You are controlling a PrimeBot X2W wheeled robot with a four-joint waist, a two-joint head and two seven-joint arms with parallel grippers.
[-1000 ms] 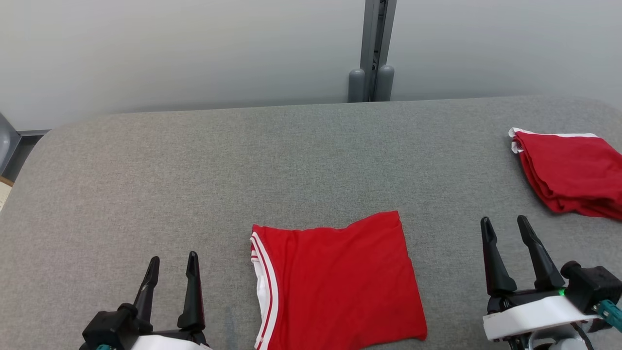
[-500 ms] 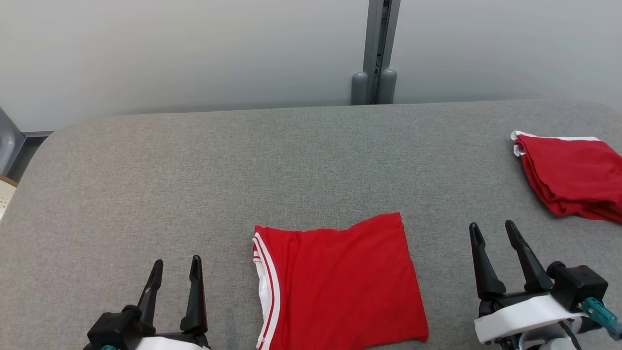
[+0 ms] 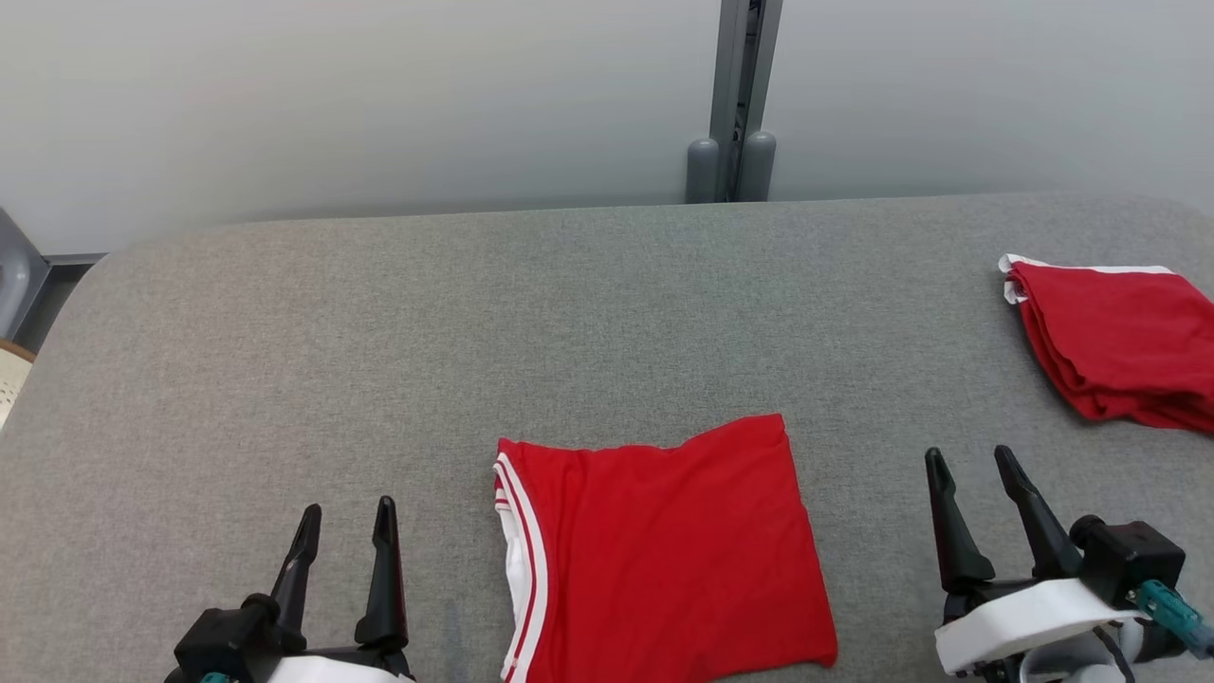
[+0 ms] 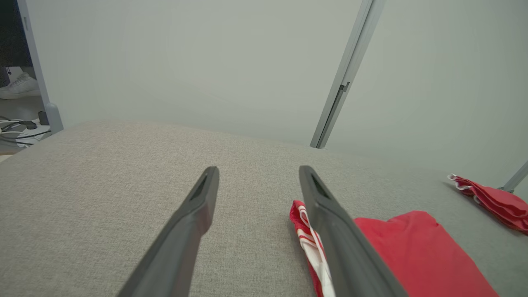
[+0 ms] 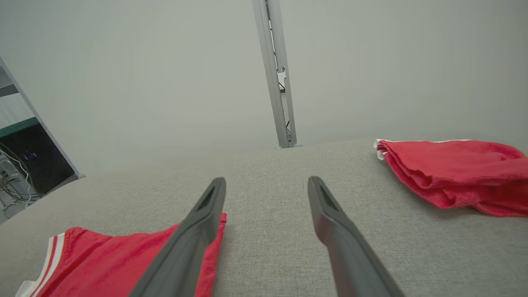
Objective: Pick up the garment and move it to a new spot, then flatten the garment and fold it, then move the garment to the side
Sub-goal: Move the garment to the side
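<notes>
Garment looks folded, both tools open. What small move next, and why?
Probably ease the right tool inward to the right edge of the folded red garment. It lies flat, untouched, between that and the left tool, both open, so only moving it aside seems left.

Head camera: high, angled down onto the table [image 3: 285, 332]. Wrist cameras: low, near the surface, facing 12 o'clock toward the wall [image 4: 206, 62]. All three share the folded garment [image 3: 654, 550].
</notes>
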